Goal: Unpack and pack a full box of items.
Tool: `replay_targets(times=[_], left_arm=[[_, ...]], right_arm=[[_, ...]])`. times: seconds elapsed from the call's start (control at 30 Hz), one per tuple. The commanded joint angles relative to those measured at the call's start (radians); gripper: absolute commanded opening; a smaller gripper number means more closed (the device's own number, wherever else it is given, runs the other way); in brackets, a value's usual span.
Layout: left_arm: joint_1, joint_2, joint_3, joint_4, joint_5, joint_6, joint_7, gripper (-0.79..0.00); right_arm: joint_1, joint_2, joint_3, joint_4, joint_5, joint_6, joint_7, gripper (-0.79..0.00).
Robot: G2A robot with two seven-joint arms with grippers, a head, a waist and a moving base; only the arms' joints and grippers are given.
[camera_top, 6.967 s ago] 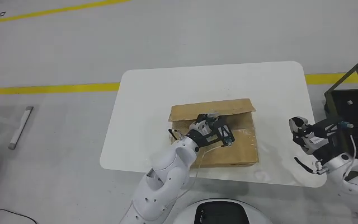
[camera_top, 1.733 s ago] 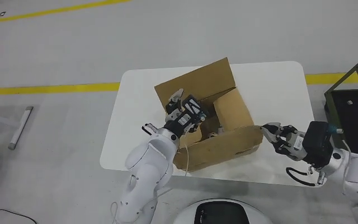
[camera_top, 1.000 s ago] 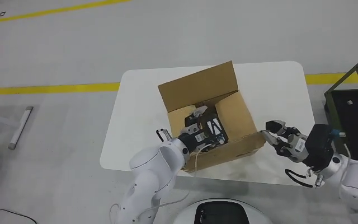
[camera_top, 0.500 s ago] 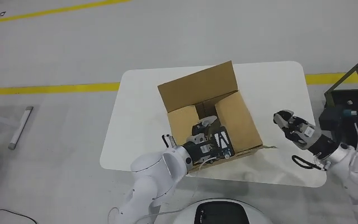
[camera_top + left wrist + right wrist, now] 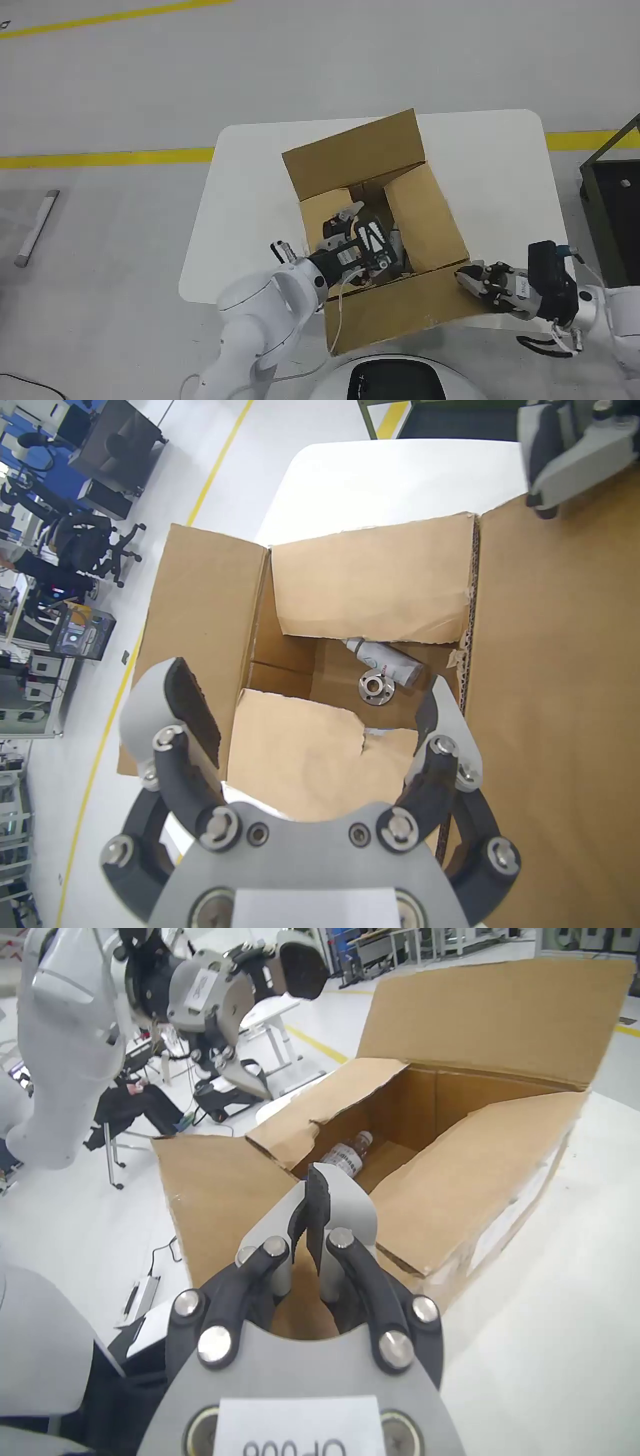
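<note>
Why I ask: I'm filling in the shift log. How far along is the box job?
Done: the box has its flaps open. In hand: the right claw is shut and empty, pushing the near flap outward; the left claw hangs open over the opening. Left: a bottle and a metal flange lie inside, not yet unpacked; repacking follows.

Open cardboard box (image 5: 355, 150) on white table (image 5: 490, 150)

- A grey floor (image 5: 120, 90) is crossed by yellow lines (image 5: 100, 158).
- A rack (image 5: 610, 200) is seen at the top view's right edge.
- Black chairs (image 5: 100, 545) are shown in the left wrist view.
</note>
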Motion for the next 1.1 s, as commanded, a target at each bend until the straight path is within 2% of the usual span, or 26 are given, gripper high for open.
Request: replay_targets(times=[0.0,0.2,0.33,0.4,0.5,0.57,0.63,0.83,1.07], left_arm=[[-0.001,0.001,0.0,0.008,0.006,0.018,0.007,0.0],[-0.008,0.002,0.013,0.039,0.019,0.087,0.031,0.0],[-0.014,0.002,0.021,0.058,0.026,0.126,0.042,0.0],[-0.015,0.001,0.024,0.064,0.025,0.143,0.047,0.0],[-0.017,0.001,0.03,0.074,0.028,0.172,0.054,0.0],[-0.017,0.0,0.038,0.082,0.032,0.192,0.059,0.0],[-0.017,0.0,0.048,0.089,0.037,0.204,0.065,0.0],[-0.021,0.001,0.066,0.114,0.046,0.212,0.071,0.0],[-0.02,0.004,0.065,0.134,0.058,0.222,0.057,0.0]], right_arm=[[-0.005,0.002,-0.002,0.0,-0.029,-0.01,0.007,-0.785],[-0.004,0.003,-0.021,0.0,-0.167,-0.003,-0.012,-0.785],[0.001,-0.001,-0.024,0.01,-0.21,0.032,-0.084,-0.785],[0.008,-0.005,-0.004,0.021,-0.192,0.097,-0.154,-0.785],[0.019,-0.013,0.037,0.05,-0.162,0.277,-0.24,-0.785],[0.024,-0.016,0.049,0.06,-0.193,0.385,-0.258,-0.785],[0.03,-0.017,0.041,0.067,-0.267,0.428,-0.255,-0.785],[0.025,-0.019,-0.039,0.092,-0.376,0.397,-0.262,-0.785],[-0.016,-0.021,-0.084,0.069,-0.372,0.353,-0.275,-0.785]])
